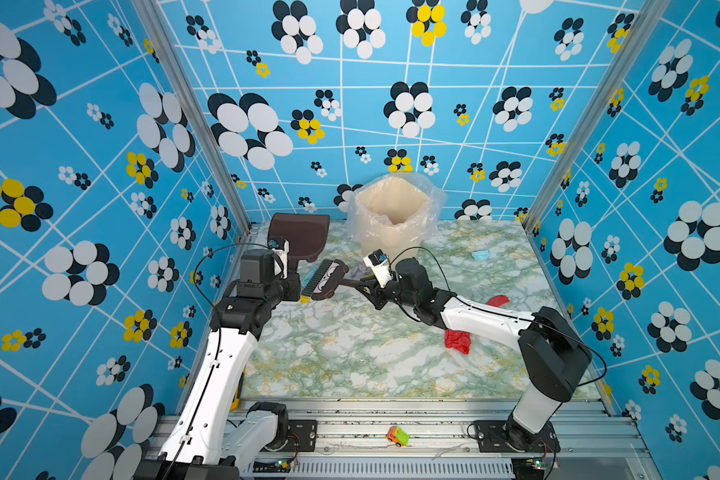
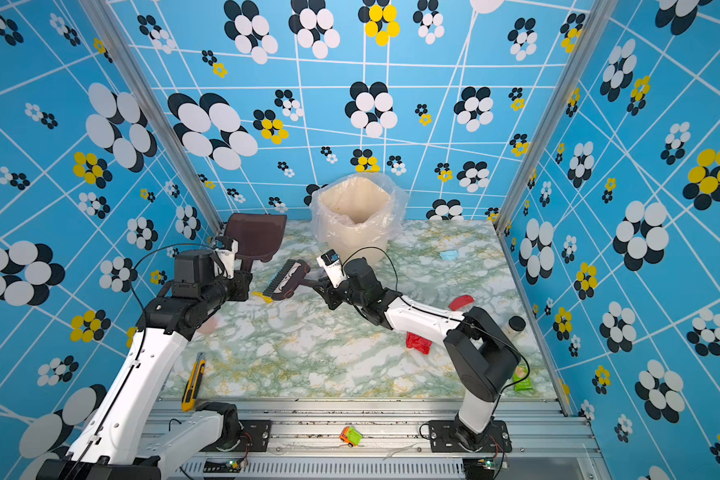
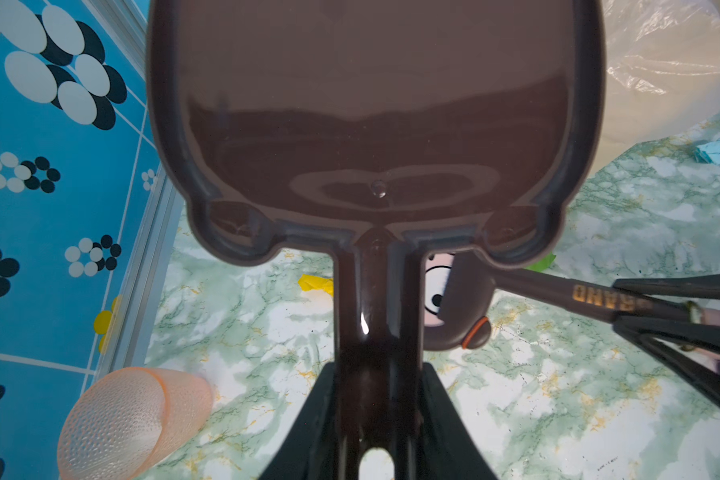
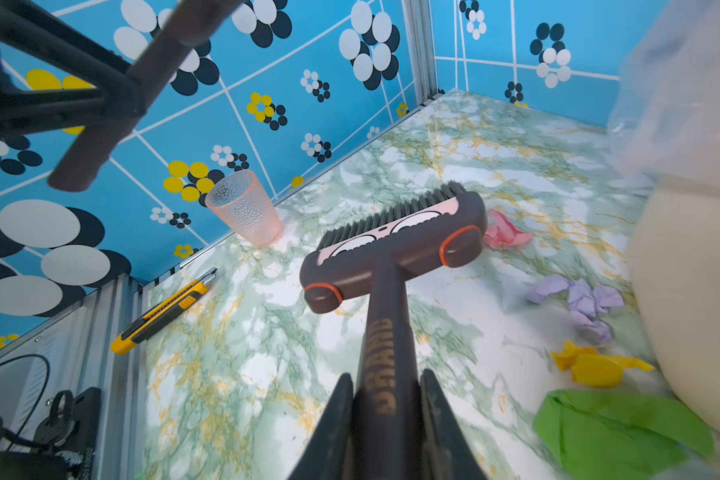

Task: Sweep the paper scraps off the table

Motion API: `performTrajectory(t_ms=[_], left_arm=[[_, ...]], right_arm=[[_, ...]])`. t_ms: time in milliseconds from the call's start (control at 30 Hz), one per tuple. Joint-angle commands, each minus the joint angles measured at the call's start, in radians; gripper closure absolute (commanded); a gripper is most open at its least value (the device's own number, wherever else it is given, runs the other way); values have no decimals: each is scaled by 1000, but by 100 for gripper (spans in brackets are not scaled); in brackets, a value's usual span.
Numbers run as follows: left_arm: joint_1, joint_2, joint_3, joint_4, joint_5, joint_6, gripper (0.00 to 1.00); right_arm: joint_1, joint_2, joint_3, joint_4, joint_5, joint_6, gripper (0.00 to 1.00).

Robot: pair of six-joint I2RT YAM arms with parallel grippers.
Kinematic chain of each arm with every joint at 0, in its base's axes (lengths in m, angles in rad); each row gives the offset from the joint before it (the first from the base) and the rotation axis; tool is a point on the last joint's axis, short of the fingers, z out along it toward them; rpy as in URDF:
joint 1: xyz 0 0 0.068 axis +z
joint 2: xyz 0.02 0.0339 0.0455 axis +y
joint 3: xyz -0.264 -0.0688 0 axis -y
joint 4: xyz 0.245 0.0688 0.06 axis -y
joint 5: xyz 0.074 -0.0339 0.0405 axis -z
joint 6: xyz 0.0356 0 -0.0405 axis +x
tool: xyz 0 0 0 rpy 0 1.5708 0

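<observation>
Looked steeply down from high at the front in both top views, whole table (image 1: 350,353) in shot (near-identical pair). Rode close behind the dustpan (image 3: 375,124) on the left wrist; peered low along the brush (image 4: 391,253) on the right; caught the brush head in both.

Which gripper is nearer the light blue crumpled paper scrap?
Right. The right gripper, holding the brown brush, is left of the scrap; the left gripper, holding the brown dustpan, is farther left.
</observation>
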Motion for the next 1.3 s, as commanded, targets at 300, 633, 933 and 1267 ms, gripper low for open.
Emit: performTrajectory(t_ms=[300, 633, 933, 1267], left_arm=[[40, -32, -39, 14, 73, -10, 100], [45, -5, -52, 34, 103, -20, 100], [44, 20, -72, 62, 133, -32, 100], [44, -1, -99, 55, 121, -55, 100]], right_arm=[[47, 289, 312, -85, 24, -60, 100], [49, 168, 133, -150, -18, -93, 100], [46, -129, -92, -278, 16, -149, 100], [-59, -90, -2, -30, 5, -9, 100]])
